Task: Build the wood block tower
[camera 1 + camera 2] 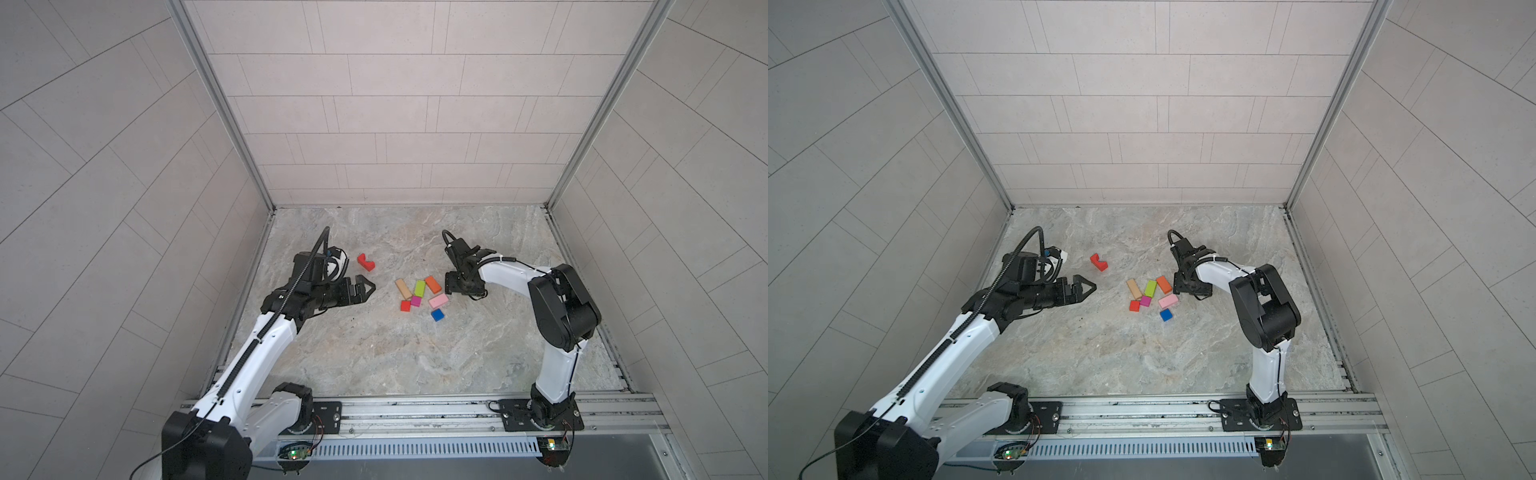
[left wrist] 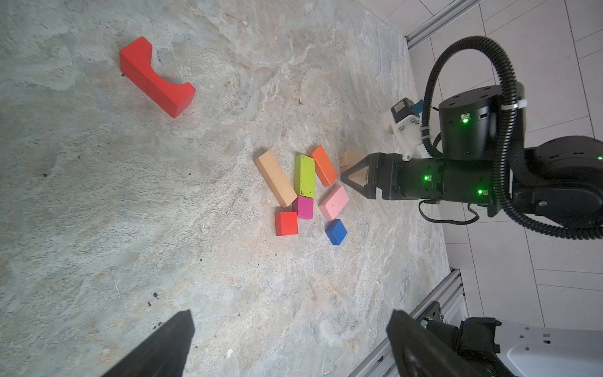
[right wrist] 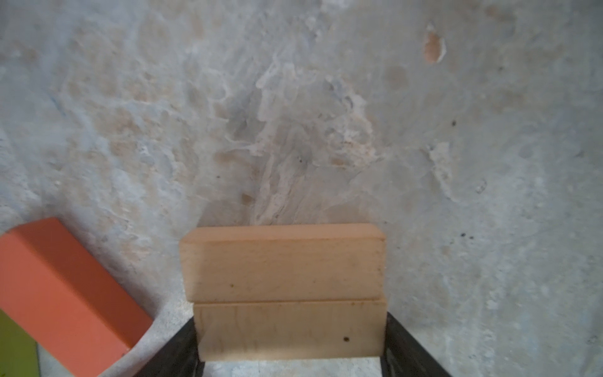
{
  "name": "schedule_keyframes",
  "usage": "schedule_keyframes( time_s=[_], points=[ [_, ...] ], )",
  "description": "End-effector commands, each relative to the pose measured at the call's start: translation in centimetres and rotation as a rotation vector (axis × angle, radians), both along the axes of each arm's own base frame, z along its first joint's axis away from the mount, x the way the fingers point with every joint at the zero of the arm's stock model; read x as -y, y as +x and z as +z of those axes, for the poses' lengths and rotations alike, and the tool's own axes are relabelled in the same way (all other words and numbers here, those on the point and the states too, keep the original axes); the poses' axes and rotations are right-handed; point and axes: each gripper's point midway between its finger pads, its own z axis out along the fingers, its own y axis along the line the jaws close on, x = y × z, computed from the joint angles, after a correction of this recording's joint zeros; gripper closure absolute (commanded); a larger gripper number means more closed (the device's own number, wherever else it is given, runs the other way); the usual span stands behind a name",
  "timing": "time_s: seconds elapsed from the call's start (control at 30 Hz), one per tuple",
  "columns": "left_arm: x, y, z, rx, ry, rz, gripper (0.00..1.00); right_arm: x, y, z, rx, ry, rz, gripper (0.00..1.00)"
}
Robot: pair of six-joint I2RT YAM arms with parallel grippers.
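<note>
Right jaws flank 1 of 2 touching tan bars (image 3: 284, 271); left jaws spread.

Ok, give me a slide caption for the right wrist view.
Right gripper flanking one of two abutting tan bars on the marbled table, orange block alongside.

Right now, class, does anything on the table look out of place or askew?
The red notched piece lies alone, well apart from the loose cluster of coloured blocks. At the right gripper, two tan bars sit together, their ends slightly out of line.
</note>
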Motion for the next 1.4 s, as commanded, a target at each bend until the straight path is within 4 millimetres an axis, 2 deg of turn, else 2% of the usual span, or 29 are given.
schedule_keyframes(
  time_s=[0.0, 0.3, 0.57, 0.7, 0.87, 1.03, 1.17, 1.37],
  points=[
    [-0.1, 0.0, 0.2, 0.015, 0.002, 0.003, 0.00, 1.0, -0.4, -1.3, -0.040, -0.044, -0.011, 0.19],
    [-0.1, 0.0, 0.2, 0.014, 0.002, 0.003, 0.00, 1.0, -0.5, -1.3, -0.047, -0.050, -0.003, 0.13],
    [-0.1, 0.0, 0.0, 0.006, 0.002, 0.001, 0.00, 0.5, 0.0, -0.3, -0.025, -0.031, 0.016, 0.01],
    [0.1, 0.1, -0.5, -0.017, -0.004, 0.005, 0.00, 0.3, 0.3, 1.2, 0.011, -0.015, 0.036, 0.01],
    [0.8, 0.4, -0.8, -0.032, 0.013, 0.013, 0.00, 0.4, 0.3, 4.2, 0.077, -0.005, 0.068, 0.01],
    [1.8, 1.1, -0.7, -0.046, 0.027, 0.057, 0.01, 0.2, -0.6, 6.8, 0.100, 0.014, 0.128, 0.01],
    [3.0, 2.4, -0.5, -0.033, 0.004, 0.088, 0.01, 0.4, -1.6, 8.7, 0.117, 0.023, 0.167, 0.01],
    [3.5, 4.4, -3.2, -0.120, 0.074, 0.210, 0.05, 1.2, -3.3, 11.1, 0.159, 0.029, 0.181, 0.01]
  ],
)
